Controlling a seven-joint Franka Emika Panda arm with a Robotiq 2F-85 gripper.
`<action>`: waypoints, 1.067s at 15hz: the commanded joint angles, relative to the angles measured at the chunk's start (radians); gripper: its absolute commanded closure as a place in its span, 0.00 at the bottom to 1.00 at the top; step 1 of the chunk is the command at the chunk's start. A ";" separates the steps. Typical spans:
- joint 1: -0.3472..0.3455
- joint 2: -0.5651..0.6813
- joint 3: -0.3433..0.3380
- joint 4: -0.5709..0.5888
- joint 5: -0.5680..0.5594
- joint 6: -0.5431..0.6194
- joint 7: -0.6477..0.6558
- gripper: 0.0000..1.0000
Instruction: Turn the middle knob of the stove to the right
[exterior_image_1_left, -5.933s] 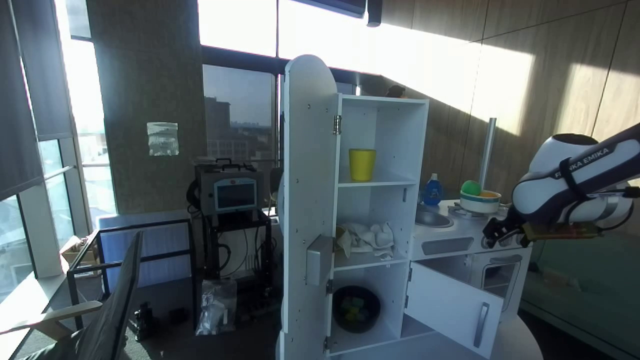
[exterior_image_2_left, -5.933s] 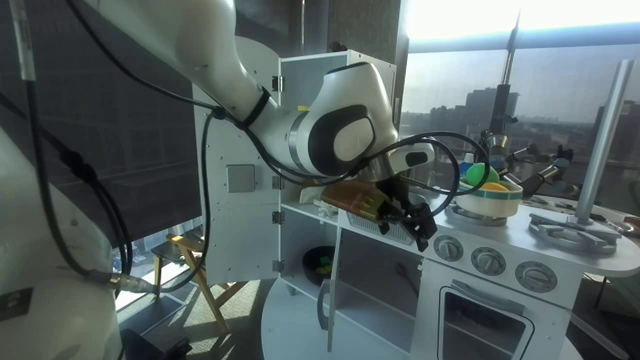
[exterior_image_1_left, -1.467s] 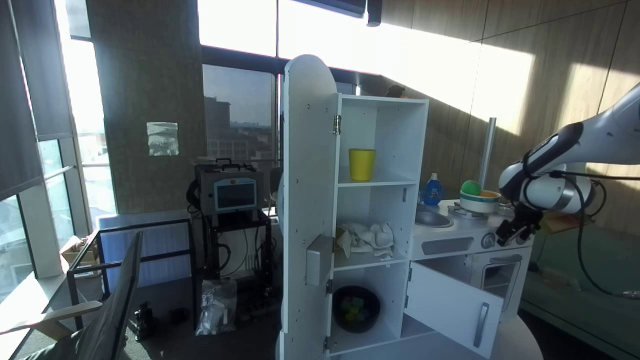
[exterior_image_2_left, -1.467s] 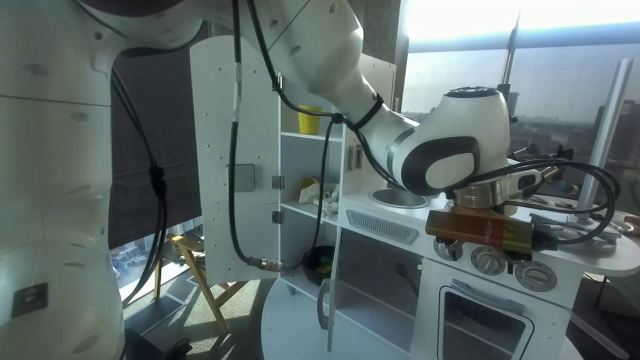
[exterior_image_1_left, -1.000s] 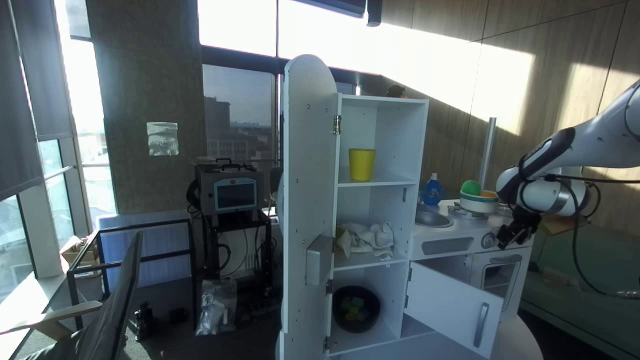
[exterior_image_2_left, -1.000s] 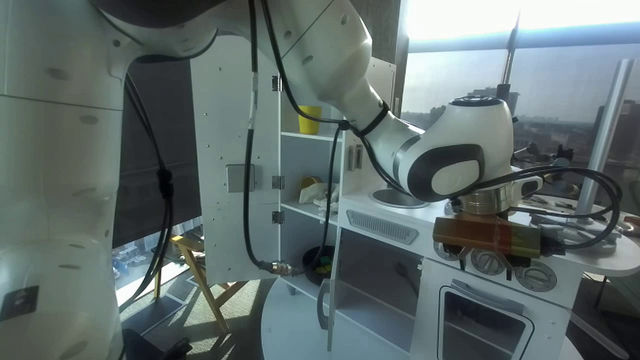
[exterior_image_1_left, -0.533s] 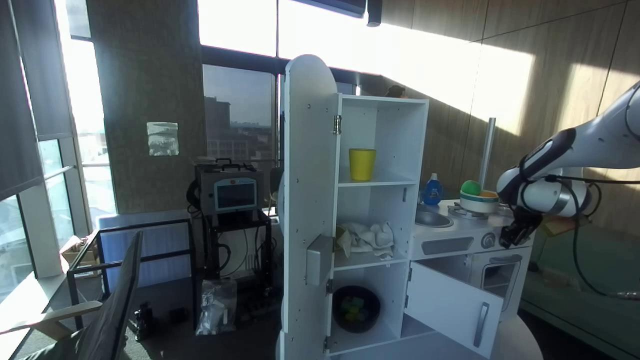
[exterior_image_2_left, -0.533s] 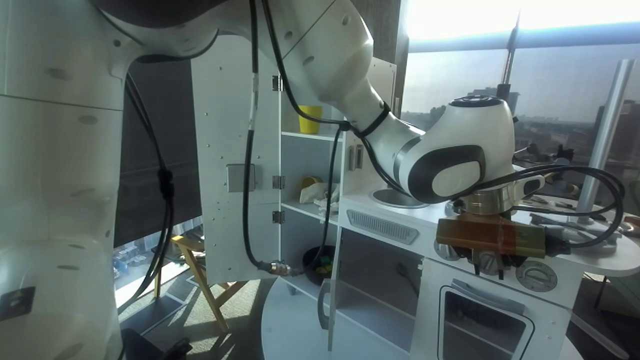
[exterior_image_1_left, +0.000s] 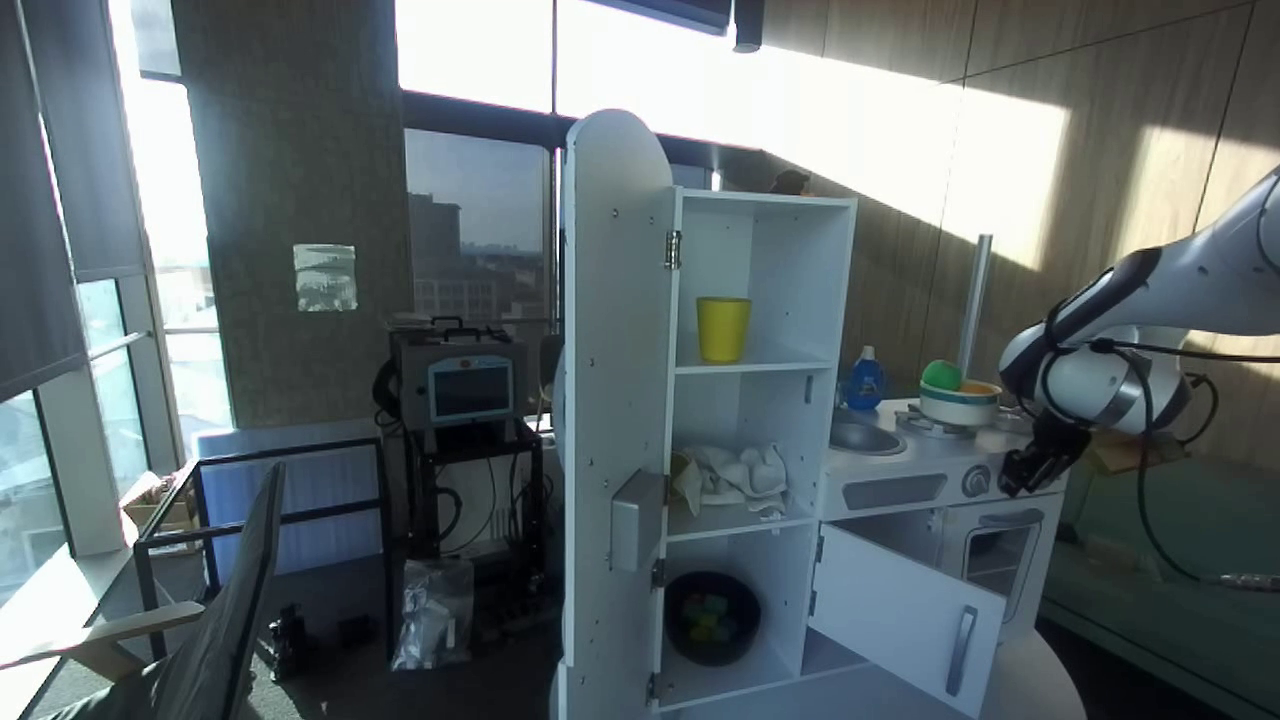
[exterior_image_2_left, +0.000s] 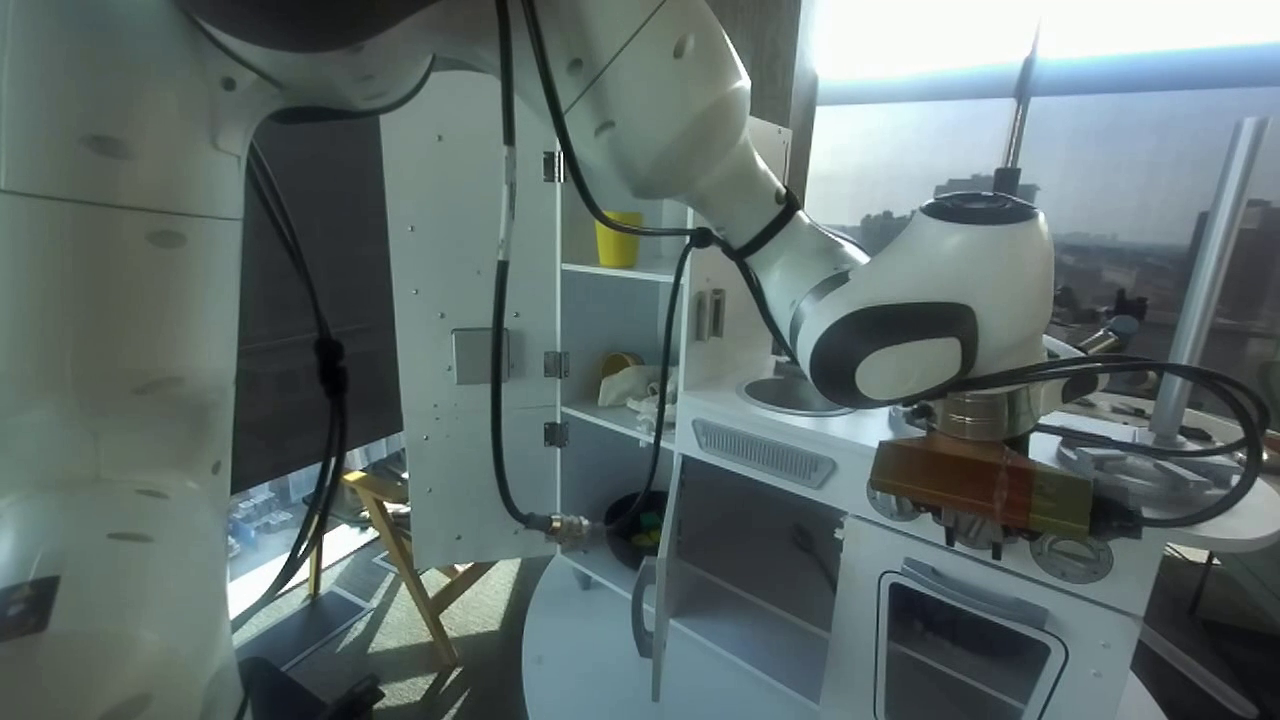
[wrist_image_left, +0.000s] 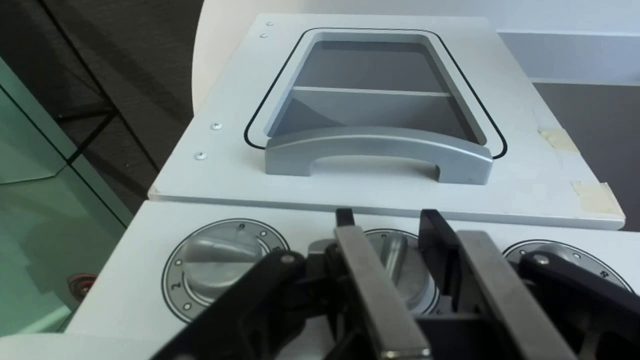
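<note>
The white stove (exterior_image_2_left: 858, 585) has a front strip with several grey round knobs. Its middle knob (wrist_image_left: 392, 256) shows in the wrist view, its raised ridge running nearly up and down the picture. My gripper (wrist_image_left: 388, 217) straddles this knob, one finger on each side, with the jaws drawn in around its round body. The left finger (wrist_image_left: 367, 280) covers the knob's left edge; exact contact points are hidden. In an exterior view the gripper (exterior_image_2_left: 972, 545) is at the middle knob, mostly behind the orange-taped camera. Another exterior view shows the gripper (exterior_image_1_left: 1020, 478) against the knob strip.
Knobs stand on either side, the left one (wrist_image_left: 222, 260) in plain sight. The oven handle (wrist_image_left: 377, 145) sticks out below the strip. A pot (exterior_image_1_left: 960, 405) with a green ball sits on the stovetop. The cabinet door (exterior_image_1_left: 910, 610) hangs open, and a loose cable (exterior_image_2_left: 1240, 470) loops beside the wrist.
The arm has come across to the middle knob, and the jaws have narrowed around it. Over the last half second the wrist has shifted slightly and the taped camera has tilted, right end lower.
</note>
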 joint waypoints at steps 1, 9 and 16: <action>-0.033 -0.059 0.034 -0.032 0.190 0.001 -0.215 0.78; -0.051 -0.068 0.024 -0.029 0.424 -0.091 -0.539 0.79; -0.045 -0.084 -0.023 -0.028 0.403 -0.235 -0.467 0.84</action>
